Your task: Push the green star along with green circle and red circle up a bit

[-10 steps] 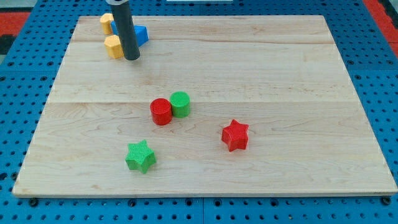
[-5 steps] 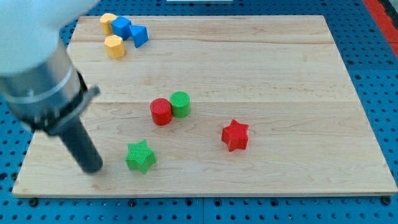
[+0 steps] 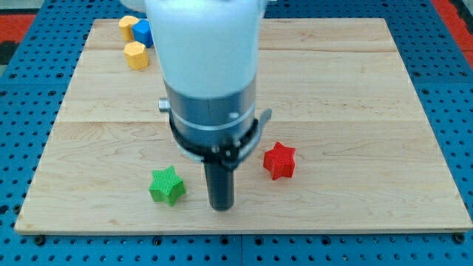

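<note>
Green star [image 3: 167, 185], my tip [image 3: 220, 207] just beside

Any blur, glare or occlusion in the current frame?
Camera view: the arm's white upper body is soft and smeared, looming large at the view's top; it hides the board's middle, so the green and red circles do not show. My tip is sharp, just right of the green star. The red star and the wooden board are crisp, evenly lit, with no strong glare.

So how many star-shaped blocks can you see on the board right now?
2. The green star sits near the view's bottom, just left of my tip; the red star lies to the tip's upper right. The arm covers the board's middle, so other blocks may be hidden.
</note>
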Robot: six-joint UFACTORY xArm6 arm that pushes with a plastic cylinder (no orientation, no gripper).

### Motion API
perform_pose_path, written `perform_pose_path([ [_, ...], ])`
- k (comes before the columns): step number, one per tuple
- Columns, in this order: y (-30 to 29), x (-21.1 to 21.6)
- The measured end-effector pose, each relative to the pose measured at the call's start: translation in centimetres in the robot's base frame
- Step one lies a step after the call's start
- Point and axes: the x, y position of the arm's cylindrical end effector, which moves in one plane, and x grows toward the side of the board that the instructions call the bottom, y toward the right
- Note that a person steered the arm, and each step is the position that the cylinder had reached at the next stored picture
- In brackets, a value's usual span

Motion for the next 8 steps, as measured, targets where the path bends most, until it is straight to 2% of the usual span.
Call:
perform_pose_path([
  [1, -5.4, 1.4],
  [2, -7.8, 0.8],
  [4, -4.2, -5.2],
  [5, -3.4, -6.1],
  [6, -3.1, -5.9],
  [7, -3.4, -3.2],
  [8, -6.0, -2.7],
])
